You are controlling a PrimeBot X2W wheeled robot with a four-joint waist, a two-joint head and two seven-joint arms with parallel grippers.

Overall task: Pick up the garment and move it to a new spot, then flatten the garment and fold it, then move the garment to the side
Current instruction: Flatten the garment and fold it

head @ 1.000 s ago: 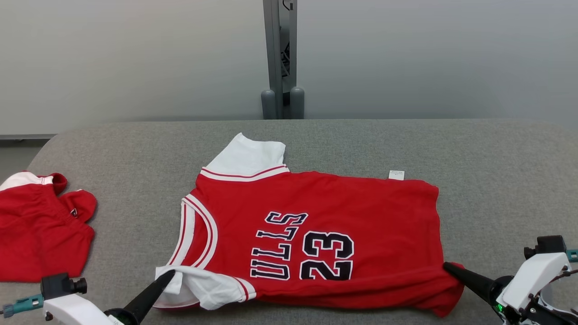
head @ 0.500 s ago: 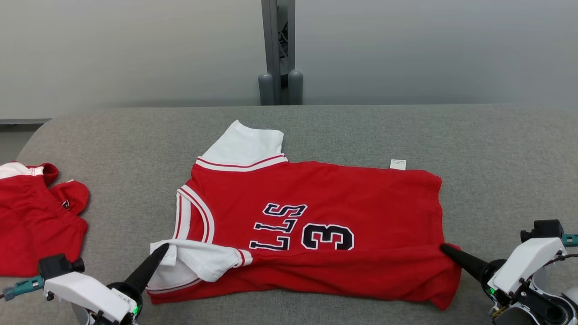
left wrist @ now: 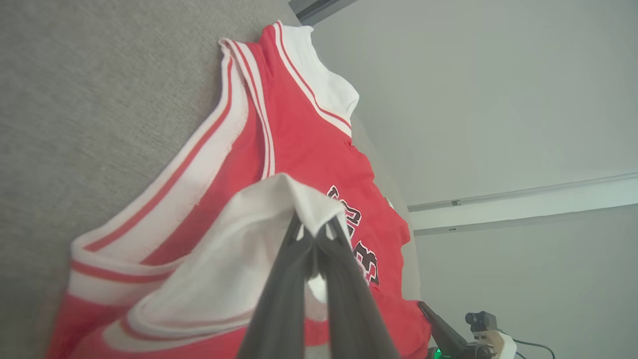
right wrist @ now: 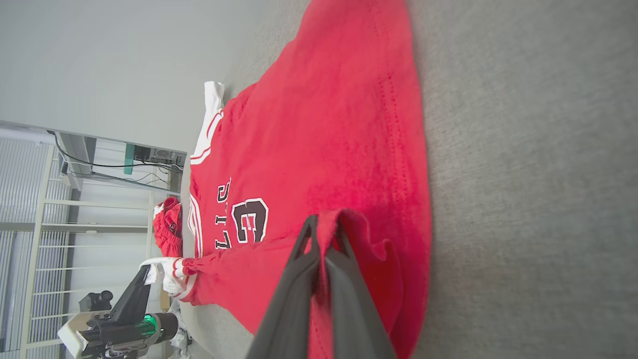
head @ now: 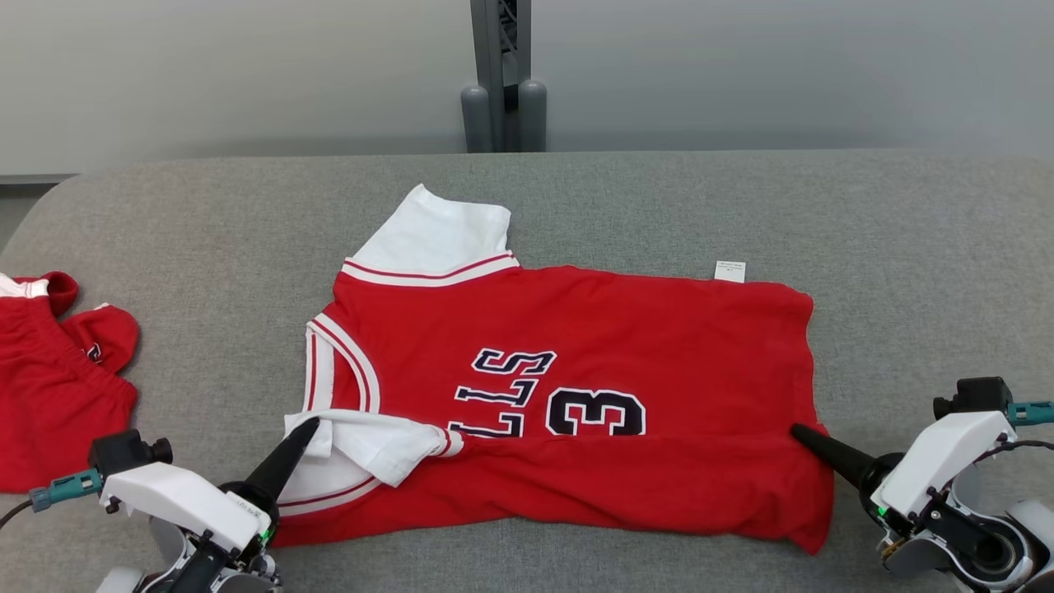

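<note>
Since a second ago, both my grippers have carried the near edge of the red jersey (head: pixel 576 346) further across its front. The folded flap now hides the first digit of the number and part of the lettering. My head camera has also tilted, so the whole scene sits differently.

My left gripper (head: pixel 306 424) is clenched on the white near sleeve (head: pixel 379 441). My right gripper (head: pixel 797 431) is clenched on the red hem corner (head: pixel 811 461). The jersey lies mid-table on the grey table (head: pixel 906 247), collar toward my left and hem toward my right.

I judge the fabric light, soft and limp. It sags between my two pinches and would likely drag a little on the felt-like surface rather than slide. Corners and seamed edges, such as the sleeve and the hem, look like the best places to hold, since a mid-panel pinch would bunch the cloth.

Counted: one jersey being folded, with two white sleeves, the far sleeve (head: pixel 440 235) lying flat; one small white label (head: pixel 729 271) at the far edge; one second red garment (head: pixel 49 387) at my far left, well apart; two grippers
</note>
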